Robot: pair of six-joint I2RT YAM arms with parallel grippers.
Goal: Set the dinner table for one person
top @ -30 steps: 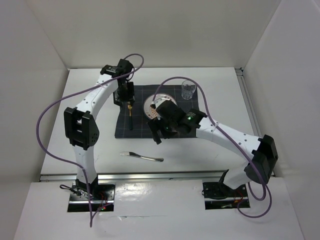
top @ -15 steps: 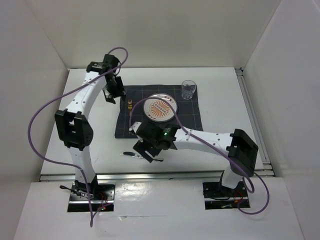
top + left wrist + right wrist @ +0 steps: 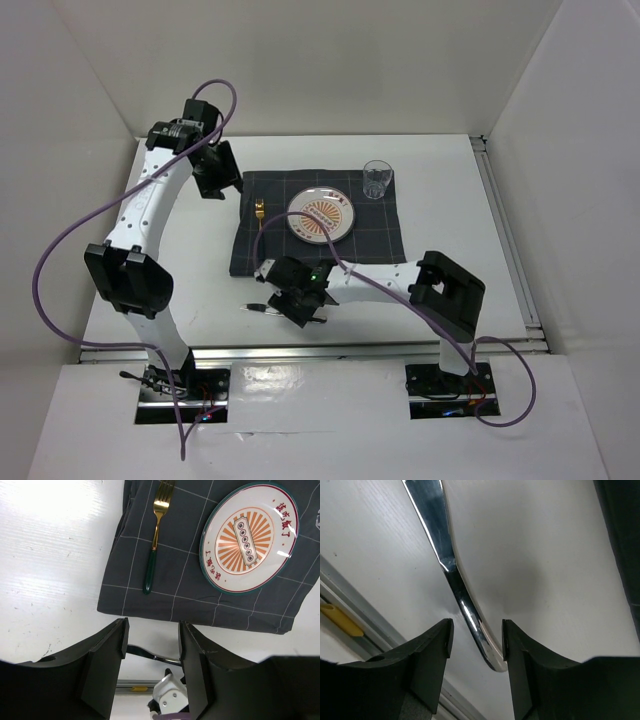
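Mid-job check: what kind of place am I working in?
Most likely a lab robot cell: white panels box in the white table, the left arm and right arm are bolted at its near edge, and a plate sits on a grid cloth.

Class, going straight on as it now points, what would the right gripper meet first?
The right gripper would likely meet the knife, lying on the dinner table between its open fingers.

Bright, even light; glare bleaches the dinner table.
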